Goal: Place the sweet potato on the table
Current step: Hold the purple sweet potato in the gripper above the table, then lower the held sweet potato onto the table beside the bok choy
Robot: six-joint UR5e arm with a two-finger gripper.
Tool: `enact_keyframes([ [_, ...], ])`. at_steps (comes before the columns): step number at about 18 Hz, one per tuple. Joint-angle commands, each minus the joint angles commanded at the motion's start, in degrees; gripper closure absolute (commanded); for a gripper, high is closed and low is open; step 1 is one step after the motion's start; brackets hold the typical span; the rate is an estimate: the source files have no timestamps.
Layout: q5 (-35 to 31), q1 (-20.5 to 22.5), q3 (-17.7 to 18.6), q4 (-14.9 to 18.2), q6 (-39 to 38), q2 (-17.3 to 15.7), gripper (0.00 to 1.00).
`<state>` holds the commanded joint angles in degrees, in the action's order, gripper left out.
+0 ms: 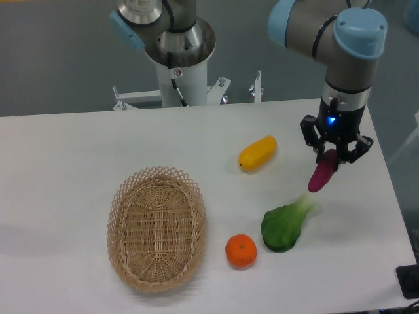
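My gripper (332, 157) is clamped on the sweet potato (322, 174), its two dark fingers closed around the upper end. The sweet potato is slim, smooth and magenta-purple, tapered at the tip, hanging tilted from my jaws over the right side of the table (78, 150); whether its lower tip meets the surface I cannot tell. The table is a flat white top with a matte finish and a rounded corner. Just below and left of the sweet potato lies a green leafy vegetable (285, 226), dark and bulbous at one end, paler at the stem end nearest my load. Beside it sits a round, dimpled orange (241, 251). A smooth yellow-orange oblong fruit (257, 153) lies left of my gripper, well apart. An oval wicker basket (157, 227) of open woven weave stands at the left.
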<state>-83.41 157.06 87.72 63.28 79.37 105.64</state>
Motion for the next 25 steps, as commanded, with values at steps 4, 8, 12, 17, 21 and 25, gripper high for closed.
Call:
enact_keyframes([
  [4, -0.1, 0.2, 0.2, 0.0, 0.0, 0.0, 0.61],
  [8, 0.0, 0.8, 0.7, -0.1, 0.6, 0.0, 0.61],
  [12, -0.2, 1.1, 2.0, -0.6, 0.8, 0.1, 0.61],
  [17, -0.4, 0.7, 3.9, -3.6, 1.4, 0.5, 0.61],
  [21, -0.4, 0.9, 4.9, -8.9, 0.5, 2.3, 0.61],
  [25, -0.4, 0.9, 4.2, -16.6, 0.4, 7.3, 0.61],
])
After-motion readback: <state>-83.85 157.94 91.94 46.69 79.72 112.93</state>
